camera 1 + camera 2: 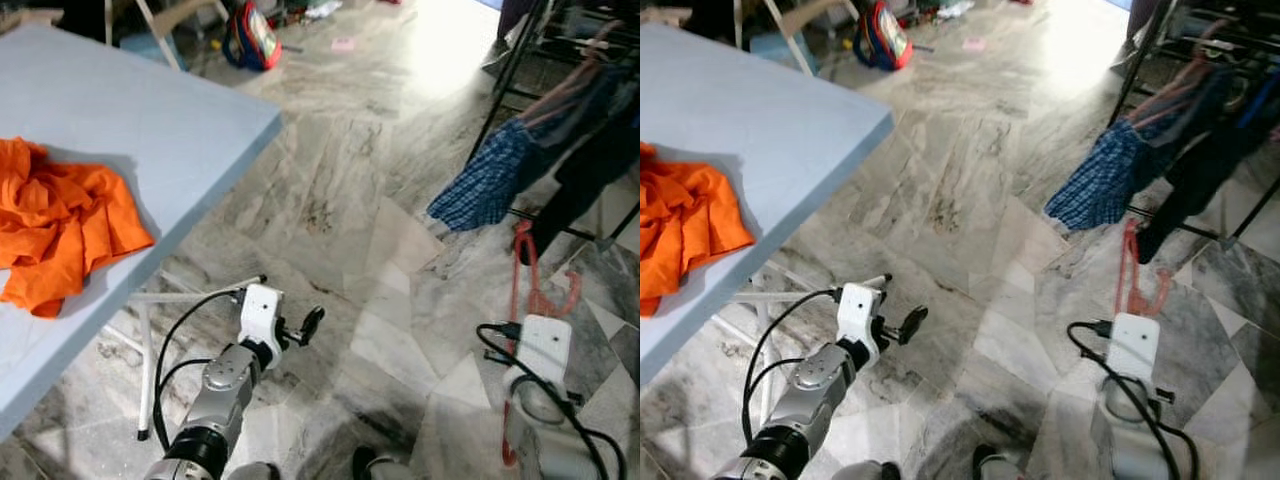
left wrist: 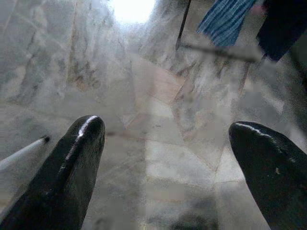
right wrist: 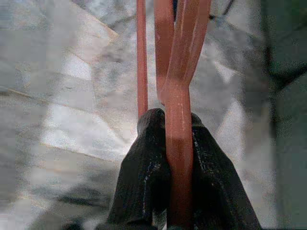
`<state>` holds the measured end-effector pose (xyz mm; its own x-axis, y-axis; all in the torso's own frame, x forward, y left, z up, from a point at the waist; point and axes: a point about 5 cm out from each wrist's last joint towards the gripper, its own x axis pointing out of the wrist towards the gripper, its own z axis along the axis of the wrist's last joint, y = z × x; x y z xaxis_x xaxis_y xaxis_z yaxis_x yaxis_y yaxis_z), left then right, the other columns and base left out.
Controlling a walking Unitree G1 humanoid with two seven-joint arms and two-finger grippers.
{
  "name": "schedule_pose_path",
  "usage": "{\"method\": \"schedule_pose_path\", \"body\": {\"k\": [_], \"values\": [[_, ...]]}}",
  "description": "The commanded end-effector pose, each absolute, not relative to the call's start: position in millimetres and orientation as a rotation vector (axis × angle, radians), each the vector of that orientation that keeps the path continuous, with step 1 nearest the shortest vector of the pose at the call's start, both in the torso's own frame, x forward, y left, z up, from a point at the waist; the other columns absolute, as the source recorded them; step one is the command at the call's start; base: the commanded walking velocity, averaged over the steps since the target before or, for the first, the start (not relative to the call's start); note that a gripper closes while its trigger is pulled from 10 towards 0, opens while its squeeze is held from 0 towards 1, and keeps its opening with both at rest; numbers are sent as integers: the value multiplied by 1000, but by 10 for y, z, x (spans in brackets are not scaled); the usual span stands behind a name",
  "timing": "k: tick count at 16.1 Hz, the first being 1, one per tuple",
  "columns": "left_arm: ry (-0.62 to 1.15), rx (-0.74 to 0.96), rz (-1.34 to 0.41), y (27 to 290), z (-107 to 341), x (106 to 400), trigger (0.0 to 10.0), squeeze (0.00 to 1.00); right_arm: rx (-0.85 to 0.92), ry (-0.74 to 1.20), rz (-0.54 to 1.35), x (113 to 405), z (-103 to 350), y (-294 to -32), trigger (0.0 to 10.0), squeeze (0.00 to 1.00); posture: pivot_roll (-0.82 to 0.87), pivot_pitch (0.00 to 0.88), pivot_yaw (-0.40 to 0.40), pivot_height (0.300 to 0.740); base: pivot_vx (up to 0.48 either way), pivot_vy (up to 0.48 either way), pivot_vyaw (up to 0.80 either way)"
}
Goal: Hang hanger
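Pinching the red hanger [image 3: 178, 143] between its two black fingers [image 3: 144, 187], the right hand [image 3: 173, 132] held it out over the marble floor [image 1: 340, 180], its hook end reaching toward the dark drying rack [image 1: 520, 60] where a blue checked shirt [image 1: 485, 180] and dark clothes hung. The left hand [image 2: 165, 139] was low beside the light-blue table [image 1: 150, 130], its fingers spread apart with nothing between them. An orange cloth [image 1: 60, 225] lay crumpled on the table.

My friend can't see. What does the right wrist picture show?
The right gripper pinches a red plastic hanger between its two black fingers. Behind it lies grey marble floor.
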<state>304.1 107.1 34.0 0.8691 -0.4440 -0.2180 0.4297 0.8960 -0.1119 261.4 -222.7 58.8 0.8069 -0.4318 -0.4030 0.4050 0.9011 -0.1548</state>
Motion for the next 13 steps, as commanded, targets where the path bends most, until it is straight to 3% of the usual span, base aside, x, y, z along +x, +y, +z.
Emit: {"method": "schedule_pose_path", "body": {"k": [1, 4, 7, 11, 13], "values": [[247, -65, -476, 998, 352, 3057, 10000, 0, -71, 452, -482, 2554, 591, -2321, 10000, 0, -114, 266, 33, 740, 307, 0, -788], [264, -67, -477, 954, 340, 3059, 10000, 0, -76, 443, -477, 2579, 613, -2338, 10000, 0, -123, 254, 31, 740, 296, 0, -785], [275, -66, -483, 953, 313, 3042, 10000, 0, -75, 440, -471, 2587, 622, -2313, 10000, 0, -125, 249, 32, 740, 0, 0, -529], [274, -74, -502, 909, 305, 3026, 10000, 0, -70, 457, -466, 2566, 584, -2288, 10000, 0, -121, 244, 30, 740, 130, -329, -545], [276, -80, -491, 921, 306, 3032, 10000, 0, -71, 451, -456, 2585, 600, -2268, 10000, 0, -120, 245, 31, 740, 321, 0, -788]]}}
